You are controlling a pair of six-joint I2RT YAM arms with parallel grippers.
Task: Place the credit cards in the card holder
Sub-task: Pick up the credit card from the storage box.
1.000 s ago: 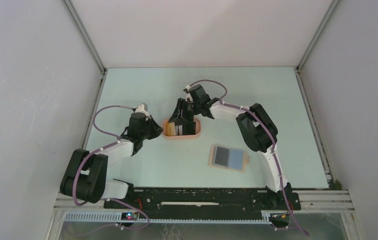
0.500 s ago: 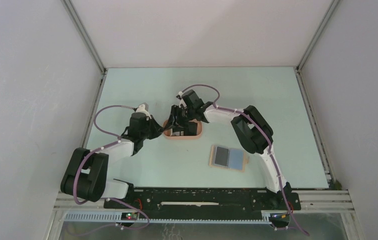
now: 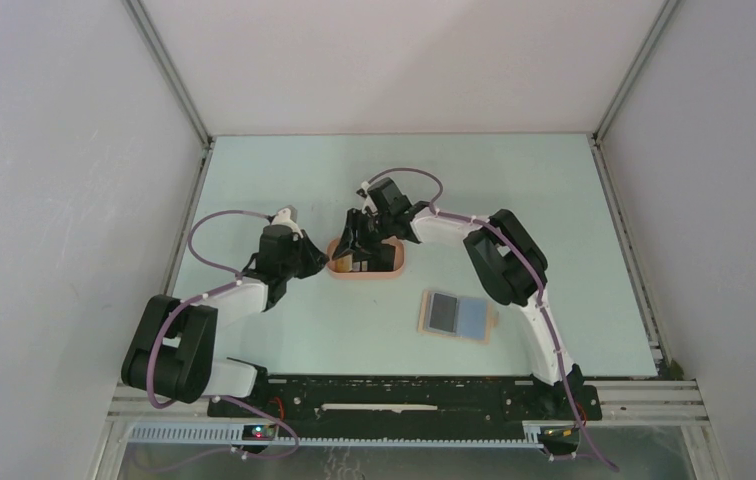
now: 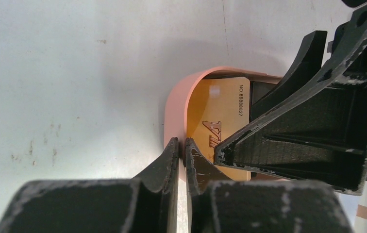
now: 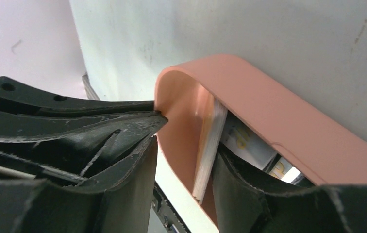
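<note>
The salmon-pink tray (image 3: 395, 267) holds credit cards. In the left wrist view a yellow-orange card (image 4: 220, 114) stands tilted in it. A stack of cards (image 5: 209, 145) stands on edge against the tray's end wall (image 5: 181, 121) in the right wrist view. My left gripper (image 4: 182, 145) is shut on the tray's rim (image 4: 175, 107) at its left end. My right gripper (image 3: 357, 250) reaches into the tray's left part, open; the stack is between its fingers. The tan card holder (image 3: 493, 322) lies open, with a dark card (image 3: 443, 312) and a pale blue card (image 3: 472, 318) on it.
The card holder lies on the pale green table (image 3: 284, 180), to the right of the tray and nearer the arm bases. Grey walls and metal rails (image 3: 618, 230) close in the table on three sides. The right arm's elbow (image 3: 499, 265) hangs over the table to the right of tray and card holder.
My right gripper has moved slightly at the tray's left end and closed slightly around the card stack. The left gripper has kept its hold on the rim.
</note>
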